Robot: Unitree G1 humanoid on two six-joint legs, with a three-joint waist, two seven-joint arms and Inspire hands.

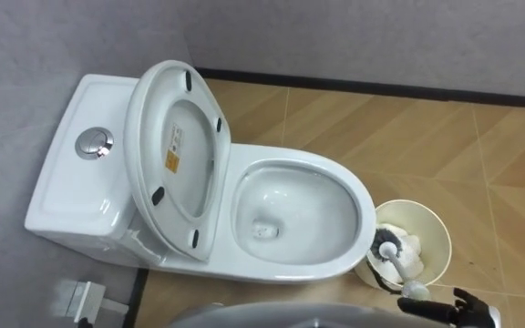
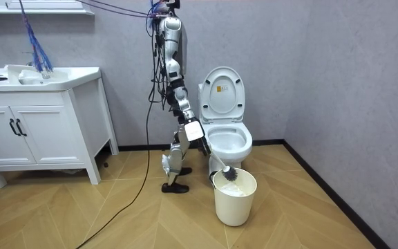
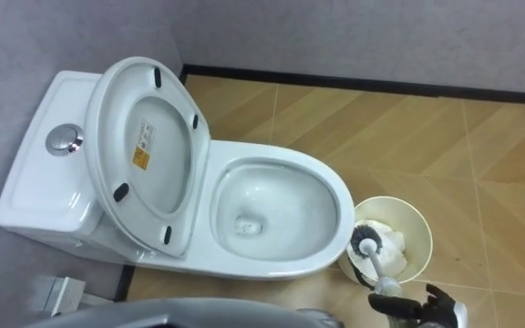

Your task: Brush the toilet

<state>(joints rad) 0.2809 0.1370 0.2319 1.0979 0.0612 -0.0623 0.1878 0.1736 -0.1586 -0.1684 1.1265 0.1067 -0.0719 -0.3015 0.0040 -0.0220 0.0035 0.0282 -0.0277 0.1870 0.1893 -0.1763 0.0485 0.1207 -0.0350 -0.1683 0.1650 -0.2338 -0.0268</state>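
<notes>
One toilet [image 1: 272,270]: white and glossy, bowl open, set against the wall.
Cistern [image 1: 66,182]: far left, with a round chrome flush button [image 1: 95,144] on top.
Seat [image 1: 176,155]: raised against the cistern, yellow sticker on it.
Bin [image 1: 437,239]: cream, on the floor just right of the bowl.
Toilet brush [image 1: 388,246]: dark round head down inside the bin, pale handle slanting lower right.
Right hand [image 1: 468,308]: dark fingers clenched round the handle's end.

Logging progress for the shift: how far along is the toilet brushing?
Done: the seat stands raised, bowl exposed. In hand: the right hand grips the toilet brush, its head down in the pail beside the bowl. Left: carrying it to the bowl and scrubbing.
</notes>
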